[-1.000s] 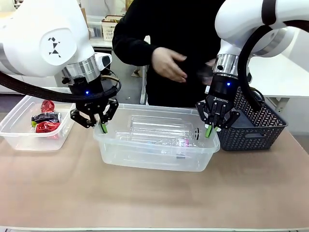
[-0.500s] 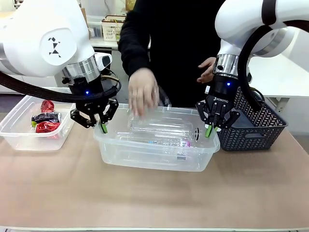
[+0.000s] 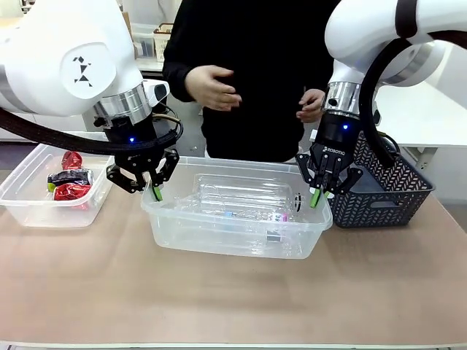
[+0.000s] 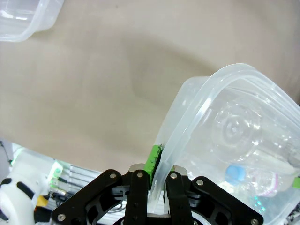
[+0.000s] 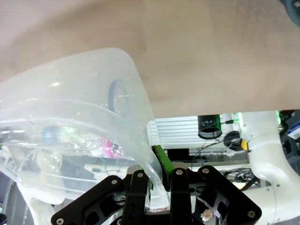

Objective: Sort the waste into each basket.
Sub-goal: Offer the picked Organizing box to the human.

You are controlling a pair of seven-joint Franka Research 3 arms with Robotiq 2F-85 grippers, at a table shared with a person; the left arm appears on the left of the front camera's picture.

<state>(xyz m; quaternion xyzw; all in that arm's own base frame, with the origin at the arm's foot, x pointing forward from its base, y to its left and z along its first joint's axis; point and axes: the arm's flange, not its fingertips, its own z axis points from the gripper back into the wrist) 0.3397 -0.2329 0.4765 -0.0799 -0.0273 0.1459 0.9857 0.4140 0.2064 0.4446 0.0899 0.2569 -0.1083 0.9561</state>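
A clear basket is held up above the table's middle with several clear plastic bottles lying in it. My left gripper is shut on its left rim, and the right gripper is shut on its right rim. The left wrist view shows the rim pinched between the green pads, with a bottle behind the wall. In the right wrist view, the basket wall rises from the closed jaws. A second clear basket at the left holds red and dark wrappers.
A person in black stands at the far side, one hand raised at chest height and the other hand near my right arm. A dark lattice basket sits just right of the right gripper. Bare table lies in front.
Half a second ago the person's hand reached down into the middle basket among the bottles. It has drawn back to the chest. Both grippers stayed put.
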